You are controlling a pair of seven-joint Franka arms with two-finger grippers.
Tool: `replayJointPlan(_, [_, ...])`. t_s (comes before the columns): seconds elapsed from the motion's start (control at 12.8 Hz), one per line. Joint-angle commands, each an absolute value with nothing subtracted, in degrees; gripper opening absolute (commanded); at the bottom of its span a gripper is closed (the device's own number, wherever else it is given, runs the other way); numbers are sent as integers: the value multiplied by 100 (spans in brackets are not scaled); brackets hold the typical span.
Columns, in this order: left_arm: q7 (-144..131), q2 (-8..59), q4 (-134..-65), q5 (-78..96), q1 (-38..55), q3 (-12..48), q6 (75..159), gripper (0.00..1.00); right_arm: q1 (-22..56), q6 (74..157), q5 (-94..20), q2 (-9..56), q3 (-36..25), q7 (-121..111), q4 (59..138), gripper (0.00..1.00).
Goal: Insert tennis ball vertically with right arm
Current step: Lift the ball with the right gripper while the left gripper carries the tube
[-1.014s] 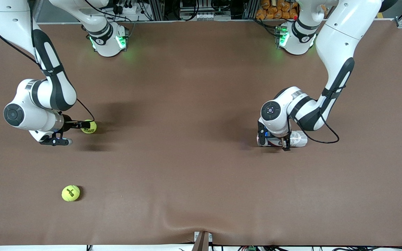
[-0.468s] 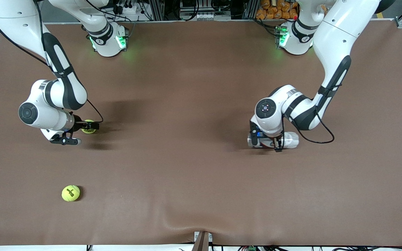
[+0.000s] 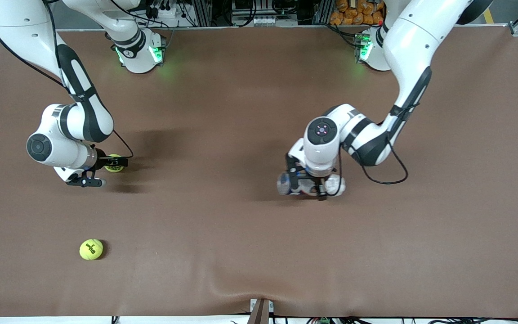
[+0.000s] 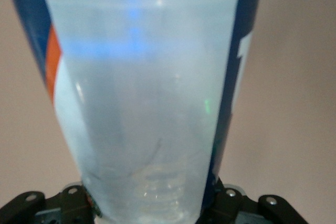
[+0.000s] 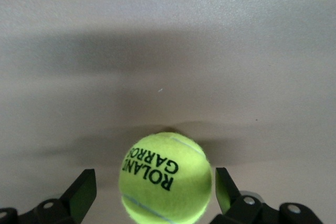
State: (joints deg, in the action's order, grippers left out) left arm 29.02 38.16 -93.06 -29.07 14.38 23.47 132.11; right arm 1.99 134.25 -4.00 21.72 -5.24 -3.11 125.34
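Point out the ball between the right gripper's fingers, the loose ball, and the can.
Gripped-side ball (image 5: 166,178): right wrist view, printed face.
Loose ball (image 3: 91,249): front view, centre.
Can (image 4: 142,103): left wrist view, clear wall.

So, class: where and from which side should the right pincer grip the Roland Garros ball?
Grip the Roland Garros ball across its widest middle. It rests on the table between the right pincer's open fingers, so closing level from both sides should seat a round ball best.
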Motion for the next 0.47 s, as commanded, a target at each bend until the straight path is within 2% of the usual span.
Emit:
replayJointPlan(0.0, [2401, 4253, -8825, -2751, 1591, 2329, 14251, 75, 176, 13518, -211, 2153, -545, -500, 12656, 100])
replayJointPlan(0.39, [1049, 4456, -8824, -2611, 1985, 2329, 16142, 75, 158, 13526, -211, 2171, -545, -633, 12647, 100])
